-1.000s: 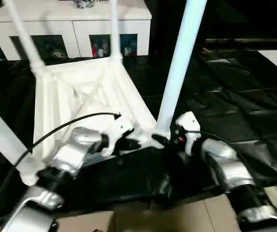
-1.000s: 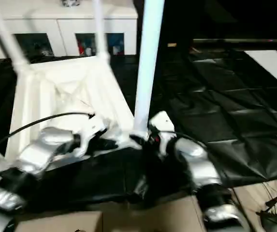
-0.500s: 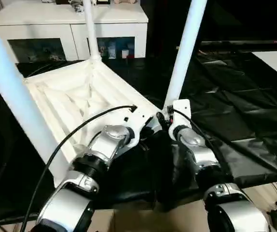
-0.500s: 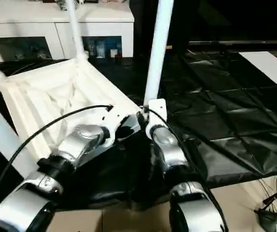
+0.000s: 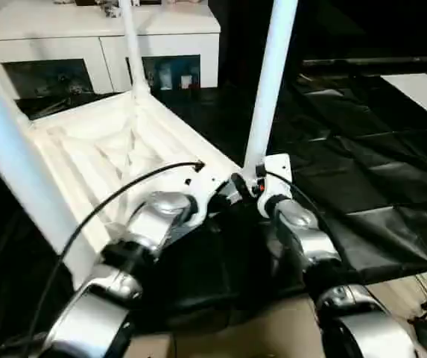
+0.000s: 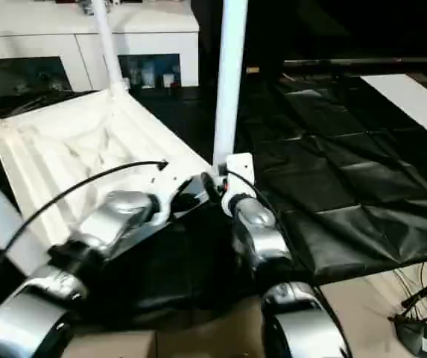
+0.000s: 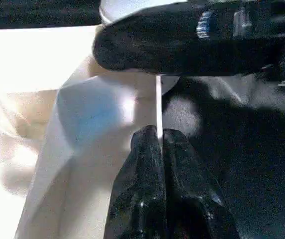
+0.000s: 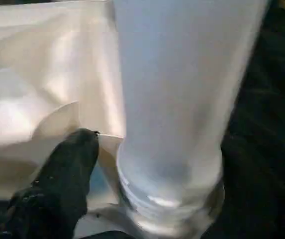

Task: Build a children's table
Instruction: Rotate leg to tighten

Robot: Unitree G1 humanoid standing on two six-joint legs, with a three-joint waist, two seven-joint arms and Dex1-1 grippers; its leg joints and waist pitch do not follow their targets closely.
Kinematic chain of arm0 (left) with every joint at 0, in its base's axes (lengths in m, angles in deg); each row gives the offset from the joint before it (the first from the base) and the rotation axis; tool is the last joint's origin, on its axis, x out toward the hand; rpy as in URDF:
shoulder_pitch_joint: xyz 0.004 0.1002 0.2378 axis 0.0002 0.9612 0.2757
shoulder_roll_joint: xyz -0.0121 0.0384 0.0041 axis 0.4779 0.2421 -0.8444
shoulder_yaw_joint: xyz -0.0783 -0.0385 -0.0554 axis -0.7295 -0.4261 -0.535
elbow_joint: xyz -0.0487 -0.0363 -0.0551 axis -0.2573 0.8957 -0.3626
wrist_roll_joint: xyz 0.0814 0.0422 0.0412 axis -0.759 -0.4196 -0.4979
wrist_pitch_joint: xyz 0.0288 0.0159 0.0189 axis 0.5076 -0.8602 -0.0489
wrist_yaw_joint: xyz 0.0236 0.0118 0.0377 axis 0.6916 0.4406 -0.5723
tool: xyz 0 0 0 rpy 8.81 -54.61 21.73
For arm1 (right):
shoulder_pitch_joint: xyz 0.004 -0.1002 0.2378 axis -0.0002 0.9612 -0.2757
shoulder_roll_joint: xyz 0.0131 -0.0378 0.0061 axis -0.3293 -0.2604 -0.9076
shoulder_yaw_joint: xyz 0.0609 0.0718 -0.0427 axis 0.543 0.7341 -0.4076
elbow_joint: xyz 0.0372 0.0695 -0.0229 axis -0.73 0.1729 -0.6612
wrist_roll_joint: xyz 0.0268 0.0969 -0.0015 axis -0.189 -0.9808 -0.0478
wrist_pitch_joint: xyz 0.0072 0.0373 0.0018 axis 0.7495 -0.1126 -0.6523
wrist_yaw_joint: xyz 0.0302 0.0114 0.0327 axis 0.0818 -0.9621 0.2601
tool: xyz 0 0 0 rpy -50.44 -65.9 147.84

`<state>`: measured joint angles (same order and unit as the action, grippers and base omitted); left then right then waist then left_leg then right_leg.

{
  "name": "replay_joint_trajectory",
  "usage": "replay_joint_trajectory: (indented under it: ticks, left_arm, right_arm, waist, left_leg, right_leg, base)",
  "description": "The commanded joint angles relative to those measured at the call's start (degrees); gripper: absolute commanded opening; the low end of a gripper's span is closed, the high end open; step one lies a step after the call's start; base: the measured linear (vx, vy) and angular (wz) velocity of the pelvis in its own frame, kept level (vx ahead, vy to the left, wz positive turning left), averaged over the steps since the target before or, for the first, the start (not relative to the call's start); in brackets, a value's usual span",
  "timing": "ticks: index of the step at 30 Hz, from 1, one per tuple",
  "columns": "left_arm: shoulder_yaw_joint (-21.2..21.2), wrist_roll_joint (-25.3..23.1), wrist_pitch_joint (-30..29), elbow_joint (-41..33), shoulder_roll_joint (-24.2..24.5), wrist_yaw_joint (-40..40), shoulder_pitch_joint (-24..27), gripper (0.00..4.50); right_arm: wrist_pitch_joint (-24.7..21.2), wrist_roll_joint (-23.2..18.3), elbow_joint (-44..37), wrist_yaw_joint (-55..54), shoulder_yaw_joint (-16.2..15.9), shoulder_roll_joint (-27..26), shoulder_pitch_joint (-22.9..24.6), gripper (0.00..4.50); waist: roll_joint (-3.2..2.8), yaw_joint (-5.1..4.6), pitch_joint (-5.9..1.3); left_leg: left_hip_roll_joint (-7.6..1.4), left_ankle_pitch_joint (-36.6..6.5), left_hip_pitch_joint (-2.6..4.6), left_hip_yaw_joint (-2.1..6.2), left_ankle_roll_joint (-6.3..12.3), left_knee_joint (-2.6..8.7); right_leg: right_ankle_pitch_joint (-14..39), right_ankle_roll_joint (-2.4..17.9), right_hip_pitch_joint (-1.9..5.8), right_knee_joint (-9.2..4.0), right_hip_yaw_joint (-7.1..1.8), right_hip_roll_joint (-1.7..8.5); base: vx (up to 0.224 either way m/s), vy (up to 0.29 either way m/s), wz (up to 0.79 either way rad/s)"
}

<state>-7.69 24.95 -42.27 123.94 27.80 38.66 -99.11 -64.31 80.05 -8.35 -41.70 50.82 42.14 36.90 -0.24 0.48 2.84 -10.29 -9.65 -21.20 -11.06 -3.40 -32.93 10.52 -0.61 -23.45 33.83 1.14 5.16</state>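
The children's table lies upside down: its white ribbed top (image 5: 101,149) faces up, with white legs standing in the corners. One leg (image 5: 267,97) rises at the near right corner, one (image 5: 131,45) at the far corner, and one (image 5: 12,156) at the near left. My left gripper (image 5: 220,195) is at the near right corner, its fingers (image 7: 142,164) shut on the top's thin rim (image 7: 158,99). My right gripper (image 5: 247,183) is at the foot of the near right leg (image 8: 177,99). One black finger (image 8: 67,174) stands a little apart from that leg; the other is hidden behind it.
A white cabinet with glass doors (image 5: 86,45) stands behind the table. Black sheeting (image 5: 362,149) covers the work table to the right, with a white panel (image 5: 422,89) at its far edge. Bare tan floor (image 5: 235,335) and cables (image 6: 422,298) lie near my body.
The whole picture has swung round as the camera moved. My right forearm now reaches the leg's foot from straight behind instead of from the right. Both grippers stay at the near right corner.
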Motion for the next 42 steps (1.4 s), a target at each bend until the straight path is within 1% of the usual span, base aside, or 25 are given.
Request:
replay_joint_trajectory:
  ticks: [1,3,4,5,6,7,8,9,10,11,12,13,16,17,21,24,28,31,33,34,35,36,37,41,42]
  left_arm:
    - [1.77,0.43,0.53,-0.06,0.51,3.52,2.26,0.0]
    - [2.18,0.58,1.36,-1.22,1.54,5.22,2.99,0.0]
    - [2.33,1.38,1.78,-4.16,4.22,8.64,4.57,0.0]
    - [2.27,1.93,1.86,-5.54,5.34,10.26,5.27,0.0]
    - [2.27,1.93,1.86,-5.54,5.34,10.26,5.27,0.0]
    - [2.4,2.81,3.16,-7.54,6.84,12.97,6.22,0.0]
    - [2.52,4.16,3.65,-10.04,8.44,16.23,7.3,0.0]
    - [2.61,5.01,3.89,-11.59,9.41,18.24,7.96,0.0]
    - [2.66,5.55,3.93,-12.55,9.99,19.42,8.36,0.0]
    - [2.58,5.95,3.5,-13.97,10.77,20.44,8.91,0.0]
    - [2.58,5.95,3.5,-13.97,10.77,20.44,8.91,0.0]
    - [2.29,6.28,2.88,-15.75,11.61,21.17,9.52,0.0]
    - [1.99,6.9,2.04,-17.7,12.26,22.29,10.2,0.0]
    - [1.99,6.9,2.04,-17.7,12.26,22.29,10.2,0.0]
    - [2.3,7.52,1.19,-19.59,12.93,23.41,10.95,0.0]
    - [2.4,7.58,1.05,-19.92,13.01,23.62,11.04,0.0]
    - [2.56,7.44,0.84,-20.11,13.02,23.92,11.02,0.0]
    - [2.76,7.27,0.51,-20.49,13.08,24.01,11.13,0.0]
    - [2.9,7.17,0.33,-20.64,13.12,24.07,11.18,0.0]
    - [2.9,7.12,0.2,-20.77,13.13,24.16,11.24,0.0]
    - [2.89,7.05,0.1,-20.81,13.11,24.13,11.25,0.0]
    - [2.89,7.0,0.02,-20.83,13.09,24.1,11.25,0.0]
    - [2.91,6.93,-0.01,-20.89,13.1,24.04,11.35,0.0]
    - [2.98,6.93,-0.27,-21.27,13.29,24.14,11.69,0.0]
    - [3.03,6.94,-0.31,-21.34,13.32,24.24,11.76,0.0]
  right_arm:
    - [0.56,0.16,-3.36,5.81,-2.38,0.91,0.02,4.22]
    - [0.91,0.24,-5.27,9.49,-3.7,2.6,0.94,4.37]
    - [0.41,-1.29,-10.9,18.72,-5.51,7.3,3.74,4.37]
    - [-0.04,-2.19,-13.2,22.46,-5.92,9.24,4.88,4.37]
    - [-0.04,-2.19,-13.2,22.46,-5.92,9.24,4.88,4.37]
    - [-0.31,-3.04,-15.52,26.48,-6.47,11.72,6.21,4.37]
    - [-0.66,-3.97,-17.4,30.39,-6.98,14.26,7.53,4.37]
    - [-0.81,-4.47,-18.41,32.67,-7.33,15.79,8.32,4.37]
    - [-0.91,-4.8,-19.0,34.03,-7.54,16.7,8.78,4.37]
    - [-1.13,-5.28,-19.92,35.81,-7.75,17.82,9.51,4.37]
    - [-1.13,-5.28,-19.92,35.81,-7.75,17.82,9.51,4.37]
    - [-1.02,-5.36,-20.36,37.02,-7.72,18.81,10.07,4.37]
    - [-0.96,-5.53,-20.18,37.63,-7.23,19.16,10.21,4.37]
    - [-0.96,-5.53,-20.18,37.63,-7.23,19.16,10.21,4.37]
    - [-2.09,-6.48,-21.45,38.77,-7.16,19.33,10.61,4.37]
    - [-2.89,-7.28,-21.92,39.74,-7.34,19.36,10.79,4.13]
    - [-3.28,-8.15,-21.82,40.79,-7.36,18.83,10.98,3.72]
    - [-3.66,-8.27,-21.57,41.36,-7.59,18.33,11.13,3.66]
    - [-3.8,-7.91,-21.03,41.72,-8.01,18.17,11.25,3.4]
    - [-4.02,-8.03,-20.95,41.89,-8.17,18.2,11.28,3.4]
    - [-4.02,-8.09,-20.94,41.87,-8.22,18.26,11.27,3.33]
    - [-3.99,-8.12,-20.95,41.83,-8.25,18.32,11.27,3.29]
    - [-3.97,-8.18,-20.88,41.85,-8.23,18.32,11.23,3.14]
    - [-3.99,-8.2,-20.54,42.11,-7.96,18.04,10.89,2.84]
    - [-3.93,-8.13,-20.47,42.19,-7.95,18.01,10.89,2.76]
  waist:
    - [0.5,0.47,-2.95]
    - [0.5,0.52,-2.96]
    - [0.64,0.65,-2.96]
    - [0.59,0.95,-3.02]
    - [0.56,1.27,-3.01]
    - [0.46,1.33,-3.02]
    - [0.79,1.46,-3.16]
    - [0.68,1.72,-3.32]
    - [0.65,1.71,-3.35]
    - [0.67,1.62,-3.44]
    - [0.72,1.52,-3.51]
    - [0.58,1.74,-3.64]
    - [0.56,1.81,-3.93]
    - [0.58,1.77,-3.91]
    - [0.49,1.76,-3.67]
    - [0.45,1.72,-3.62]
    - [0.46,1.74,-3.7]
    - [0.62,1.82,-3.81]
    - [0.55,1.81,-3.8]
    - [0.55,1.83,-3.83]
    - [0.91,1.81,-3.88]
    - [0.71,1.91,-3.83]
    - [0.85,1.89,-3.87]
    - [0.71,1.86,-3.78]
    - [1.03,1.84,-3.88]
  left_leg:
    - [-2.04,-23.38,0.6,1.11,2.59,4.3]
    - [-2.15,-21.94,0.37,1.03,2.61,4.33]
    - [-2.22,-21.81,0.38,1.0,2.74,4.36]
    - [-2.29,-21.31,0.45,1.06,3.0,4.28]
    - [-2.47,-20.07,0.35,0.95,3.82,4.22]
    - [-2.47,-19.76,0.43,0.84,3.92,4.22]
    - [-2.31,-18.96,0.29,0.76,4.22,4.06]
    - [-2.48,-17.21,0.22,0.82,4.73,3.97]
    - [-2.48,-16.37,0.27,0.72,4.99,3.89]
    - [-2.33,-14.12,0.34,0.49,5.84,3.55]
    - [-2.32,-13.43,0.11,0.52,6.13,3.57]
    - [-2.38,-12.61,0.28,0.49,6.33,3.42]
    - [-2.41,-7.96,0.13,0.38,7.91,3.01]
    - [-2.38,-7.52,0.05,0.36,8.12,2.94]
    - [-2.49,-9.91,0.18,0.4,7.33,3.08]
    - [-2.48,-10.92,0.24,0.42,6.53,3.12]
    - [-2.4,-10.27,0.15,0.44,6.43,2.99]
    - [-2.35,-8.82,0.08,0.44,6.93,2.84]
    - [-2.37,-8.68,0.12,0.45,7.08,2.82]
    - [-2.37,-8.6,0.16,0.43,7.11,2.77]
    - [-2.39,-8.22,0.15,0.39,7.28,2.72]
    - [-2.4,-8.05,0.13,0.43,7.38,2.72]
    - [-2.39,-8.07,0.15,0.38,7.39,2.66]
    - [-2.42,-9.42,0.17,0.47,6.73,2.69]
    - [-2.4,-9.45,0.15,0.44,6.75,2.6]
  right_leg:
    - [23.93,8.54,1.26,-5.52,-1.19,2.19]
    - [21.11,9.74,1.47,-5.07,-1.25,2.09]
    - [20.28,9.8,1.67,-4.95,-1.23,2.04]
    - [19.21,9.85,1.87,-4.83,-1.25,2.06]
    - [16.71,10.47,1.96,-4.59,-1.42,2.08]
    - [16.16,10.89,1.78,-4.53,-1.45,2.06]
    - [15.3,11.36,2.14,-4.33,-1.38,1.99]
    - [12.97,11.79,2.32,-4.0,-1.44,2.17]
    - [11.68,12.33,2.27,-3.88,-1.42,2.1]
    - [8.28,13.87,2.23,-3.56,-1.41,1.95]
    - [7.4,14.14,2.54,-3.39,-1.35,1.98]
    - [6.47,14.42,2.45,-3.29,-1.33,2.05]
    - [0.59,16.01,2.58,-2.54,-1.19,1.92]
    - [-0.01,16.24,2.57,-2.46,-1.17,1.89]
    - [3.25,16.01,2.56,-2.69,-1.11,1.96]
    - [4.71,15.63,2.49,-2.82,-1.15,1.95]
    - [4.31,15.38,2.61,-2.75,-1.16,2.0]
    - [2.48,15.78,2.71,-2.49,-1.14,2.02]
    - [2.58,15.86,2.69,-2.49,-1.1,2.01]
    - [2.48,15.91,2.69,-2.46,-1.11,1.99]
    - [2.08,16.05,2.74,-2.41,-1.12,1.98]
    - [2.18,16.15,2.72,-2.33,-1.12,2.03]
    - [2.27,16.14,2.72,-2.35,-1.13,2.03]
    - [4.24,15.72,2.63,-2.45,-1.13,2.04]
    - [4.43,15.59,2.7,-2.44,-1.14,2.08]
  base:
    - [0.0,0.0,0.0]
    - [0.0,0.0,0.0]
    - [0.0,0.0,0.0]
    - [0.0,0.0,0.0]
    - [0.052,-0.001,0.04]
    - [0.052,-0.001,0.04]
    - [0.054,-0.001,0.03]
    - [0.057,-0.005,0.03]
    - [0.057,-0.005,0.03]
    - [0.057,-0.006,0.05]
    - [0.0,0.0,0.0]
    - [0.0,0.0,0.0]
    - [0.0,0.0,0.0]
    - [0.0,0.0,0.0]
    - [0.0,0.0,0.0]
    - [0.0,0.0,0.0]
    - [0.0,0.0,0.0]
    - [0.0,0.0,0.0]
    - [0.0,0.0,0.0]
    - [0.0,0.0,0.0]
    - [0.0,0.0,0.0]
    - [0.0,0.0,0.0]
    - [0.0,0.0,0.0]
    - [0.0,0.0,0.0]
    - [0.0,0.0,0.0]
